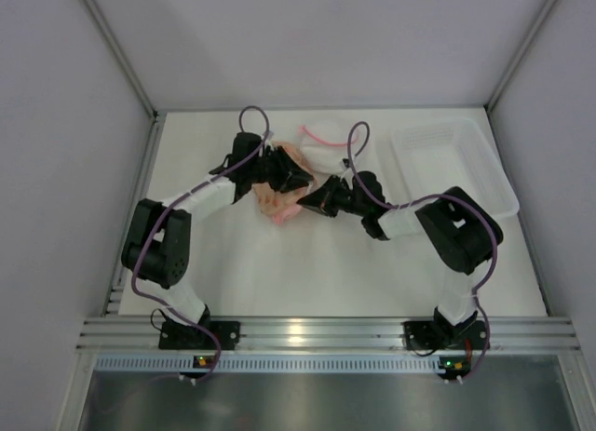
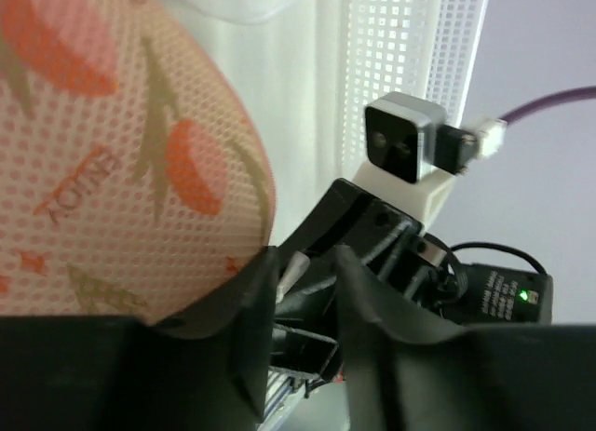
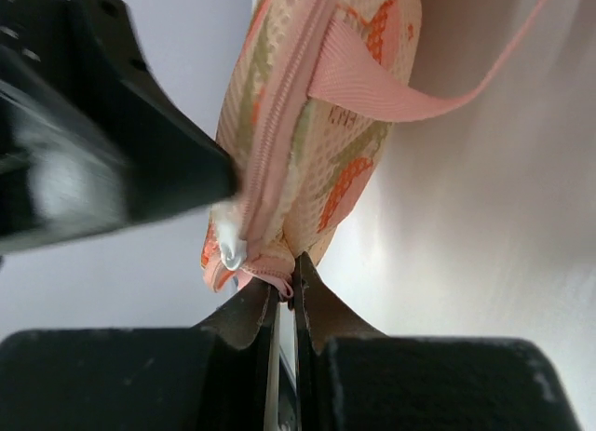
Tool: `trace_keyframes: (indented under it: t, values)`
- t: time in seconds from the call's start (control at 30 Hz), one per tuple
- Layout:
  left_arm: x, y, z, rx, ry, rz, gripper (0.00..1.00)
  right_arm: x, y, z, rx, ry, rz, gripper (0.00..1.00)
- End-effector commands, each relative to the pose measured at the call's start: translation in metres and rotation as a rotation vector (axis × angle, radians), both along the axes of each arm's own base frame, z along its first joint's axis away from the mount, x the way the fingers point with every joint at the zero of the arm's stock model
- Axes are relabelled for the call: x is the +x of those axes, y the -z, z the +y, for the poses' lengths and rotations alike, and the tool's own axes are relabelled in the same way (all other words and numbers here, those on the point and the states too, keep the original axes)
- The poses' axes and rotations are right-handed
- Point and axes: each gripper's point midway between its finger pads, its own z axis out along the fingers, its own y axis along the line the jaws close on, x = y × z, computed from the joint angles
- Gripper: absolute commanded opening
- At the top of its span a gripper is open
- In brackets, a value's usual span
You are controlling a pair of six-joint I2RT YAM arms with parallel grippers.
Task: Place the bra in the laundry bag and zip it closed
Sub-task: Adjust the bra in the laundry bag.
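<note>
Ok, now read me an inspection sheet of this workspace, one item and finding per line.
Surface: white table, no spills seen.
Job's things: laundry bag at mid-table between both tools, zip closed along the seam that shows; bra just behind the bag.
Clutter: clear tray at far right.
Grippers: right tool shut on the bag's pink end edge; left tool against the bag's printed side, grip unclear.
Cables: purple cables loop above each wrist, no snag seen.
Surroundings: grey walls; metal rail at the near edge.
</note>
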Motion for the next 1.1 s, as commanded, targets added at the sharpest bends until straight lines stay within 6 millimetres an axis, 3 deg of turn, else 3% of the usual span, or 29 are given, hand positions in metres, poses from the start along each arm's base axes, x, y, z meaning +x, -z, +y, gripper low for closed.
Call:
trace_keyframes:
  t: [0.0,0.03,0.07,0.2,0.33,0.37,0.47,0.5,0.6,0.8,0.9,1.07]
  values:
    - [0.010,-0.041,0.017,0.090,0.078,-0.185,0.40,-0.003,-0.027,-0.005,0.059,-0.032,-0.058,0.00]
    - [0.019,-0.056,0.022,0.113,0.099,-0.274,0.46,-0.003,-0.029,-0.007,0.061,-0.035,-0.058,0.00]
    - [0.022,-0.059,0.027,0.139,0.110,-0.294,0.57,-0.004,-0.029,-0.010,0.061,-0.036,-0.056,0.00]
    - [0.020,-0.084,0.044,0.276,0.209,-0.445,0.61,-0.007,-0.030,-0.014,0.058,-0.043,-0.043,0.00]
    - [-0.017,-0.091,0.071,0.514,0.367,-0.682,0.60,-0.007,-0.041,-0.013,0.082,-0.043,-0.033,0.00]
    - [-0.024,-0.081,0.078,0.569,0.388,-0.692,0.60,-0.007,-0.042,-0.012,0.085,-0.052,-0.028,0.00]
    - [-0.048,-0.086,0.081,0.727,0.490,-0.864,0.60,-0.007,-0.047,-0.009,0.096,-0.059,-0.010,0.00]
    - [-0.063,-0.076,0.072,0.758,0.566,-0.906,0.60,-0.007,-0.049,-0.008,0.100,-0.064,-0.005,0.00]
    - [-0.081,-0.071,0.061,0.813,0.629,-0.963,0.54,-0.009,-0.049,-0.006,0.100,-0.076,0.011,0.00]
    - [-0.098,-0.051,0.035,0.939,0.790,-1.040,0.50,-0.017,-0.060,-0.001,0.100,-0.107,0.010,0.00]
    - [-0.096,-0.041,0.027,0.976,0.824,-1.032,0.50,-0.020,-0.065,0.000,0.103,-0.116,0.008,0.00]
    - [-0.078,-0.037,0.034,1.091,0.773,-0.994,0.39,-0.023,-0.066,-0.001,0.104,-0.121,0.011,0.00]
